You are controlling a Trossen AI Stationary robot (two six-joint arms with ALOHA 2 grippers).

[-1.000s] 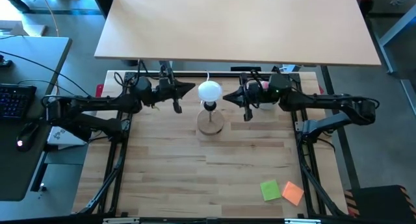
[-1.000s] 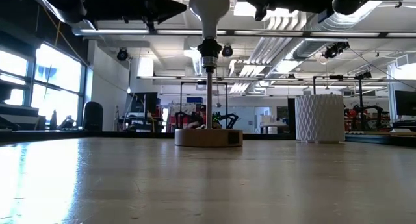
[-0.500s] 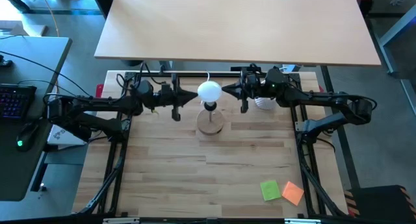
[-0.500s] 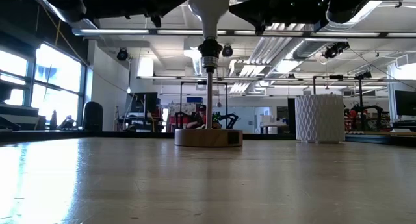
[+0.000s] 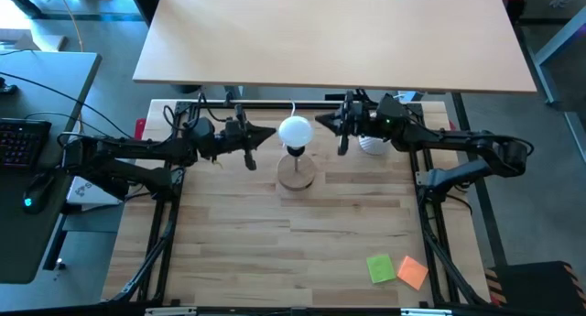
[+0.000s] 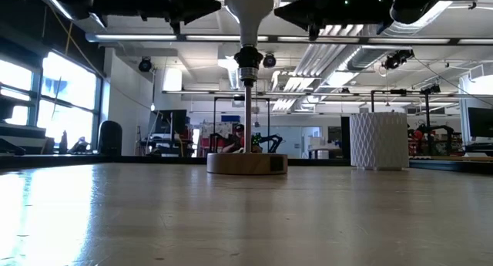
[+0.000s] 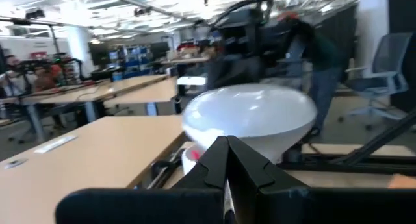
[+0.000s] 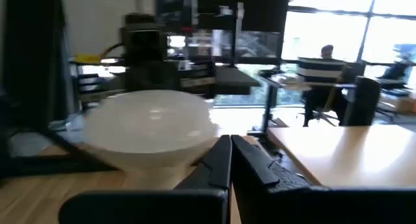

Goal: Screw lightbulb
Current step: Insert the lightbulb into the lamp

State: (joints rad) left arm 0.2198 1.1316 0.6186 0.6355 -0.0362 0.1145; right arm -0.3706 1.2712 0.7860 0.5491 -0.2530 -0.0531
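Observation:
The white lightbulb (image 5: 295, 130) stands upright, its narrow end in the black socket (image 6: 246, 65) on a thin post above the round wooden lamp base (image 5: 297, 174). My left gripper (image 5: 271, 133) is shut and lies level. Its tip is at the globe's left side. My right gripper (image 5: 319, 125) is also shut and level, with its tip at the globe's right side, a little toward the far edge. In the left wrist view the globe (image 7: 250, 120) fills the space just past the fingertips. In the right wrist view the globe (image 8: 153, 126) sits off to one side of them. My left gripper's shut fingertips (image 7: 224, 146) stand level against the left side of the globe; whether they touch it, I cannot tell. My right gripper's shut fingertips (image 8: 229, 143) stand level by the globe's right far edge (image 8: 208, 130); whether they touch it, I cannot tell.
A white ribbed cup (image 5: 371, 145) stands at the back right under my right arm. A green sticky note (image 5: 382, 268) and an orange one (image 5: 413, 272) lie near the front right. The middle and front of the wooden table (image 5: 275, 252) lie bare.
My left gripper has swung a little toward the table's near edge beside the bulb. My right gripper has swung toward the far edge and turned, its tip now at the globe's far right. Both stay shut. The bulb has kept still on the socket.

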